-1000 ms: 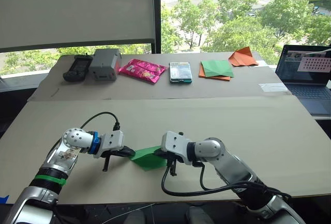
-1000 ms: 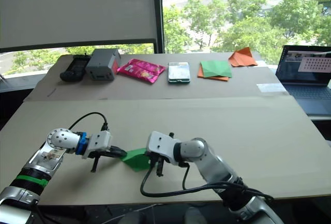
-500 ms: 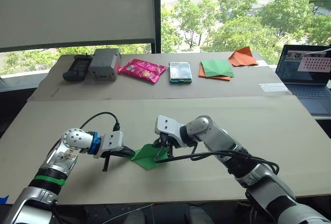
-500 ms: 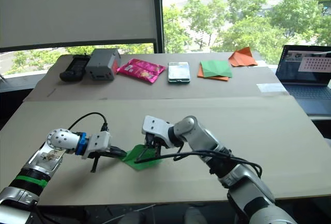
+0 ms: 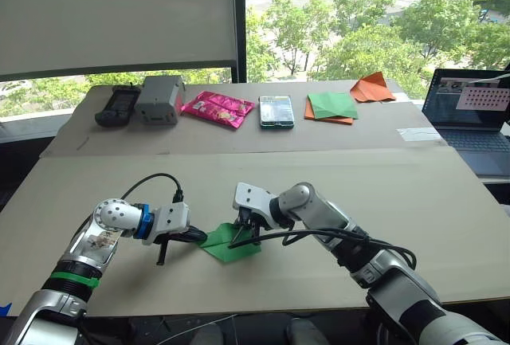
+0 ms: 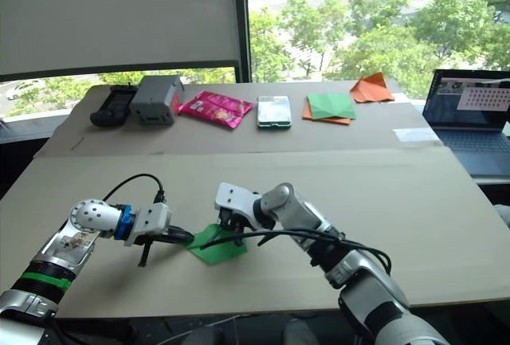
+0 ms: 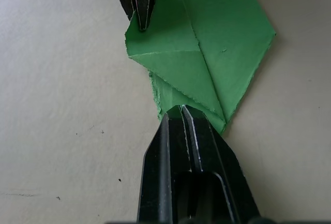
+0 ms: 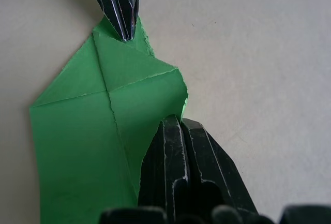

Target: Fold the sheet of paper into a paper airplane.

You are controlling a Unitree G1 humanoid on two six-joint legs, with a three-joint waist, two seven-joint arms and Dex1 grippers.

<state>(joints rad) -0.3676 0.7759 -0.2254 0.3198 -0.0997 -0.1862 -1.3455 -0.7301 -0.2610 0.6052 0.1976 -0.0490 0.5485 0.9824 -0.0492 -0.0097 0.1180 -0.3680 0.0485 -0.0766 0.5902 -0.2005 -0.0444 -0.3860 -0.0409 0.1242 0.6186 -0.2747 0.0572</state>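
From my head camera, the sheet of paper (image 5: 229, 241) lies flat on the near tabletop (image 5: 398, 194), a creased green shape about midway between my two arms. My left pincer (image 5: 204, 237) reaches in from nine o'clock, its black fingers drawn together on the paper's left corner. My right pincer (image 5: 248, 231) reaches in from about four o'clock and presses its tip on the paper's far edge. Along the far tabletop, toward twelve o'clock, sit a black controller (image 5: 112, 105), a grey box (image 5: 157, 98), a pink packet (image 5: 217, 108), a clear-lidded plastic case, a green-and-orange paper stack (image 5: 332, 107) and an orange pointed paper shape (image 5: 372, 87). An open laptop (image 5: 468, 110) stands at two o'clock.

From my left wrist, my left pincer (image 7: 179, 112) is closed on a pointed corner of the sheet of paper (image 7: 222, 43); the fingers meet there with the ragged green edge pinched between them. Folded flaps and several creases run across the sheet. My right pincer's tip (image 7: 141, 22) rests on the opposite edge.

From my right wrist, my right pincer (image 8: 177, 122) has its fingers together, sitting on the torn edge of the sheet of paper (image 8: 77, 136); I cannot tell whether any paper is caught between them. The left pincer's tip (image 8: 123, 30) holds the far corner.
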